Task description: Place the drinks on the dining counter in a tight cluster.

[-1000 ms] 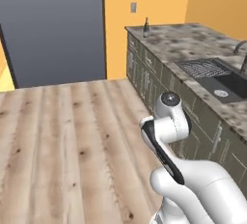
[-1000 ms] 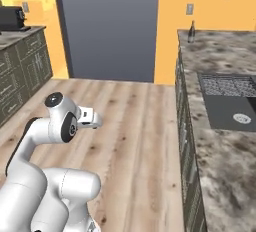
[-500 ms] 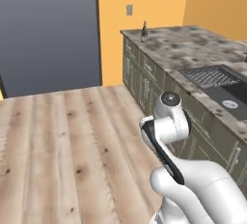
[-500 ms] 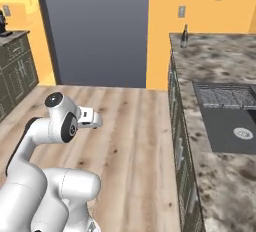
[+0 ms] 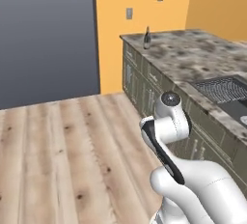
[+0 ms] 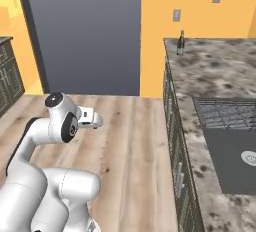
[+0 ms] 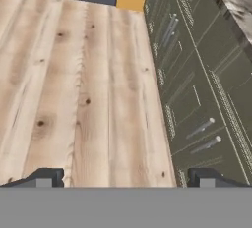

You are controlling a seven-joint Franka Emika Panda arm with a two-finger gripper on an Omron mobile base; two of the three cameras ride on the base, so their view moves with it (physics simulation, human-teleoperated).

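Observation:
A dark wine bottle [image 5: 146, 38] [image 6: 181, 43] with a pale label stands upright on the far corner of a marbled kitchen counter [image 5: 193, 56] [image 6: 215, 71], close to the orange wall. My arm is folded low in front of the base, far short of the bottle. In the hand view my gripper [image 7: 125, 179] is open, its two fingertips wide apart with nothing between them, looking down at the wooden floor [image 7: 74, 74] beside the cabinet fronts [image 7: 197, 74]. The dining counter is out of view.
A sink with a dark grated rack [image 5: 222, 89] [image 6: 225, 113] is set into the counter on the right. A wide dark grey panel [image 5: 48, 35] [image 6: 85, 31] fills the wall ahead. Another cabinet [image 6: 7, 73] stands at the far left. Open wooden floor [image 5: 62, 146] lies to the left.
The whole picture has shifted: the base has driven, and the counter corner with the bottle now sits nearer and larger. The arm keeps its folded pose and the gripper stays open.

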